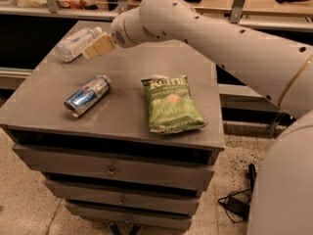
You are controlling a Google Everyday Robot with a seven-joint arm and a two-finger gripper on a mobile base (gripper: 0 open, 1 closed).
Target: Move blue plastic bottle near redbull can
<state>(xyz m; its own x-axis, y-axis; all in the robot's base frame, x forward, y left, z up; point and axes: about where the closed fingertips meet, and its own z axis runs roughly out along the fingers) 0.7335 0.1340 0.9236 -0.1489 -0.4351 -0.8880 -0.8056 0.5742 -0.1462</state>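
The blue plastic bottle (74,43), clear with a white cap and pale label, lies on its side at the far left corner of the grey cabinet top (127,70). The redbull can (87,95), blue and silver, lies on its side nearer the front left. My gripper (96,47) with tan fingers hovers just right of the bottle's cap end, above the cabinet top, holding nothing.
A green Kettle jalapeño chip bag (171,103) lies flat at the middle right of the top. The cabinet has drawers (112,170) below. A counter with shelving (58,13) runs behind. Black cables (239,202) lie on the floor at the right.
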